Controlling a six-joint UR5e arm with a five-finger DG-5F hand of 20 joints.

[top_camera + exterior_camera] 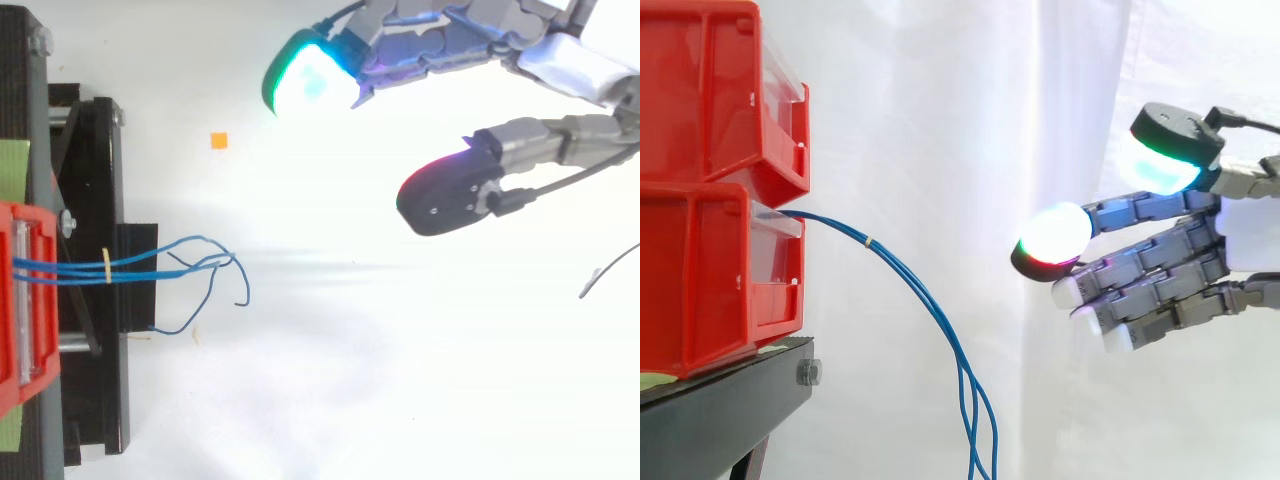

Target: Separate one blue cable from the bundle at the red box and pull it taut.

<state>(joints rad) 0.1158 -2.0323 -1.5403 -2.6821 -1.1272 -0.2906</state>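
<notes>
Our hand (1160, 262) hangs released, fingers straight, well right of the blue cables (930, 300) drooping from the lower red box (700, 280). We should reach past the yellow band (868, 242) and pinch one strand where they spread apart.

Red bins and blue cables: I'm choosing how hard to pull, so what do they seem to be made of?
Red bins: probably moulded plastic, glossy; smooth walls with soft highlights and rounded moulded edges. Blue cables: likely thin wire in a plastic sheath, slightly shiny; they hold a springy arc and curl at the loose ends. The core cannot be seen.
</notes>
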